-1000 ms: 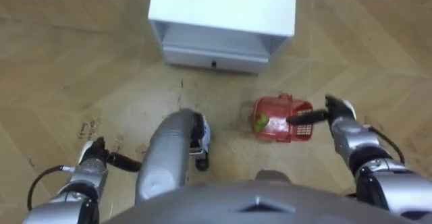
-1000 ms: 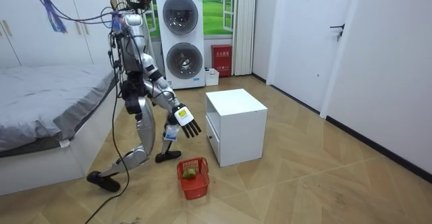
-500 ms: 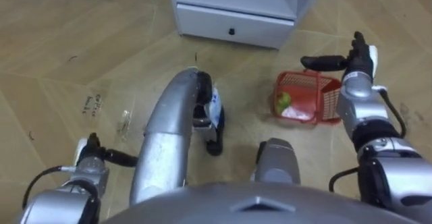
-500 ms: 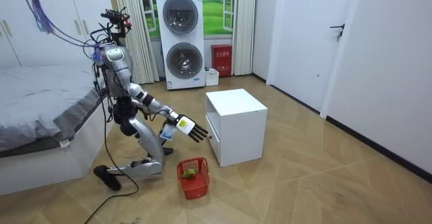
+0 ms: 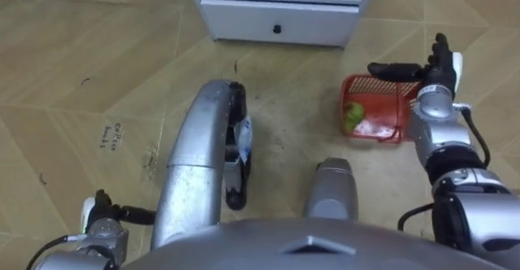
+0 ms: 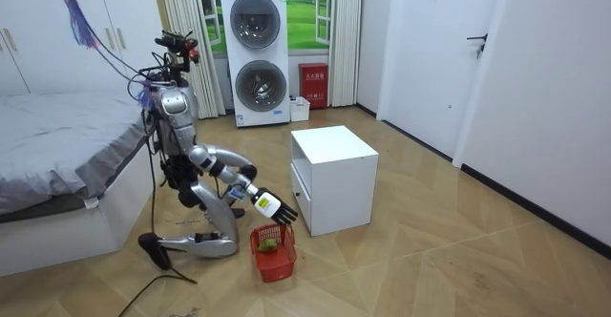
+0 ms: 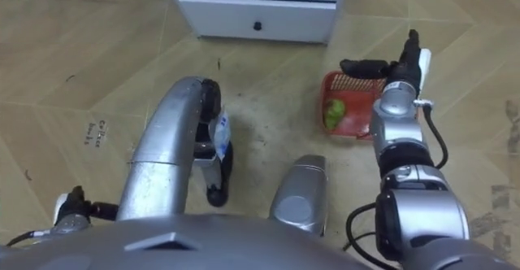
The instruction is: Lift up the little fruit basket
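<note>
The red fruit basket [image 5: 388, 115] stands on the wooden floor, right of my knees and in front of the white cabinet. A green fruit [image 5: 353, 115] lies inside it. My right hand [image 5: 436, 68] hangs over the basket's far right rim with straight fingers and the thumb stretched across the basket; it holds nothing. In the room view I kneel low beside the bed, with that hand [image 6: 274, 209] just above the basket [image 6: 273, 252]. My left hand [image 5: 99, 214] shows at the lower left, low near the floor.
A white cabinet [image 5: 276, 16] with a shut drawer stands just ahead on the floor. The room view has a bed [image 6: 57, 155] behind me, stacked washing machines [image 6: 256, 54] at the back wall, and open floor toward its right.
I have sunk from standing to kneeling on the floor. My right hand has come down and forward to just over the basket. The eye views have shifted with my body.
</note>
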Robot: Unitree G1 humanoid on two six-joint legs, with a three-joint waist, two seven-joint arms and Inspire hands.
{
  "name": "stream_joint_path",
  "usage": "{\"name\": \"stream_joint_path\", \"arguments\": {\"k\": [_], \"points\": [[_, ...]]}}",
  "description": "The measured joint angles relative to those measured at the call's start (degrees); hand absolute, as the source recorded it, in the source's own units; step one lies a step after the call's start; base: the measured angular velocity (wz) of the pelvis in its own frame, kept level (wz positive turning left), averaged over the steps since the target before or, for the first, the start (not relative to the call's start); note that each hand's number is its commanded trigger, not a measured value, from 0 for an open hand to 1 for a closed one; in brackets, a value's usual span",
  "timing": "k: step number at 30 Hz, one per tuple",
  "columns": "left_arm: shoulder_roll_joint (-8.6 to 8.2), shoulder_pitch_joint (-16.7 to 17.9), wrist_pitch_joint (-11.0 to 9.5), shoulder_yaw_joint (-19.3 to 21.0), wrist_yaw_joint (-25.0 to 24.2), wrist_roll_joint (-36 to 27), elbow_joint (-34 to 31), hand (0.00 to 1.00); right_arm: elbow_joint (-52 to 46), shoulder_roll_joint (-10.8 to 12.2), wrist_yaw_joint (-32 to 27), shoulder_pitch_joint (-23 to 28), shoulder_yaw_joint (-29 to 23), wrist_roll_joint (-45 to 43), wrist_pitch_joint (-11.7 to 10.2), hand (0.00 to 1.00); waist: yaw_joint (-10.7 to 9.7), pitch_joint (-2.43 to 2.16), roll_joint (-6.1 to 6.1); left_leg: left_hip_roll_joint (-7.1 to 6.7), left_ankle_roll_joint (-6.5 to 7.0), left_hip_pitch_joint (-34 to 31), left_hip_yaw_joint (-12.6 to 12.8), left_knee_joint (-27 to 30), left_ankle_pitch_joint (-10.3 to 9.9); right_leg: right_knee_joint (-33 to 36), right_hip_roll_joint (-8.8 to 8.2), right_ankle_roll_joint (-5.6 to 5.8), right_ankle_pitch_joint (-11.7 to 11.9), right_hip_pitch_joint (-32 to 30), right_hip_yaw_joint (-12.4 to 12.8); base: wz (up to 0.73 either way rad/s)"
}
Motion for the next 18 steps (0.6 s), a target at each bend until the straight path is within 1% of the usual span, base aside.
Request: {"name": "stream_joint_path", "arguments": {"k": [1, 2, 4, 5, 7, 11, 14, 15, 16, 17, 18], "points": [[-0.75, 0.4, 0.0, -0.2, -0.8, 0.0, -0.3, 0.00, 0.2, -0.2, -0.1, -0.4, 0.6, -0.5, 0.0, 0.00, 0.2, 0.05, 0.77, 0.71, -1.15, -0.9, -0.2, -0.3, 0.6, 0.5, 0.93, -0.06, -0.1, -1.2, 0.1, -0.06], [-1.06, 0.5, 0.0, -0.4, -1.1, 0.0, -0.4, 0.00, 0.2, -0.2, -0.1, -0.3, 0.9, -0.5, 0.0, 0.00, 0.0, 0.03, 0.79, 0.72, -1.54, -1.2, -0.2, -0.6, 0.9, 0.6, 0.92, -0.09, -0.2, -1.6, 0.1, 0.04], [-1.70, 1.0, 0.1, -2.0, -2.6, 0.0, -0.6, 0.00, 0.7, -0.2, -0.1, 0.2, 1.0, -0.4, 0.0, 0.00, -0.2, 0.02, 0.77, 1.04, -2.27, -1.1, -0.2, -1.6, 1.2, 0.7, 1.10, -0.10, -0.2, -2.2, -0.1, 0.09], [-1.69, 1.2, 0.0, -2.4, -3.4, 0.0, -1.0, 0.00, 0.7, -0.2, -0.1, 0.2, 1.0, -0.4, 0.0, 0.00, -0.2, -0.02, 0.80, 1.64, -2.35, -1.2, 0.0, -1.9, 1.3, 0.9, 1.36, -0.09, -0.2, -2.6, -0.2, 0.06], [-1.70, 1.2, 0.0, -2.9, -4.0, 0.0, -1.2, 0.00, 0.6, -0.5, -0.1, 0.1, 1.4, -0.4, -0.1, 0.00, -0.1, -0.02, 0.79, 2.34, -2.67, -1.3, 0.1, -2.2, 1.4, 1.2, 1.69, -0.01, -0.3, -3.2, -0.3, 0.02], [-1.64, 1.1, 0.1, -4.0, -5.1, 0.1, -2.5, 0.00, 0.6, -1.6, 1.3, 0.1, 3.6, -0.2, -0.1, 0.00, 0.3, -0.04, 0.85, 2.75, -3.56, -1.7, 0.3, -2.9, 1.9, 1.8, 1.70, 0.02, -0.4, -4.1, -0.3, 0.02], [-1.65, 1.0, 0.3, -4.2, -6.3, 0.0, -3.2, 0.00, 0.7, -2.0, 2.5, 0.1, 4.9, 0.8, -0.1, 0.00, 0.5, -0.06, 1.07, 2.87, -3.94, -1.8, 0.3, -3.2, 2.1, 2.0, 1.72, 0.02, -0.5, -4.4, -0.3, 0.01], [-1.65, 1.0, 0.4, -4.5, -6.5, 0.0, -3.2, 0.00, 0.7, -2.2, 2.8, 0.1, 5.2, 1.3, -0.1, 0.00, 0.6, -0.05, 1.26, 2.90, -3.98, -1.9, 0.3, -3.2, 2.1, 2.1, 1.76, 0.03, -0.5, -4.4, -0.4, 0.00], [-1.65, 0.9, 0.4, -5.2, -7.0, 0.0, -3.4, 0.00, 0.8, -2.7, 3.4, 0.1, 5.3, 2.2, -0.1, 0.00, 0.9, -0.03, 1.69, 3.16, -3.99, -2.1, 0.3, -3.2, 2.1, 2.1, 1.87, 0.07, -0.5, -4.6, -0.5, 0.00], [-1.64, 0.9, 0.4, -5.4, -7.2, 0.0, -3.6, 0.00, 0.8, -2.9, 3.5, 0.1, 5.3, 2.7, -0.1, 0.00, 1.1, 0.00, 1.86, 3.49, -3.99, -2.1, 0.4, -3.2, 2.1, 2.2, 1.97, 0.17, -0.5, -4.9, -0.4, 0.00], [-1.61, 0.9, 0.5, -6.3, -7.3, 0.0, -4.0, 0.00, 0.8, -3.3, 3.9, 0.0, 5.3, 3.6, -0.1, 0.00, 1.6, 0.12, 2.15, 3.63, -4.06, -2.4, 0.5, -3.2, 2.2, 2.3, 2.07, 0.21, -0.6, -5.3, -0.2, -0.03]]}}
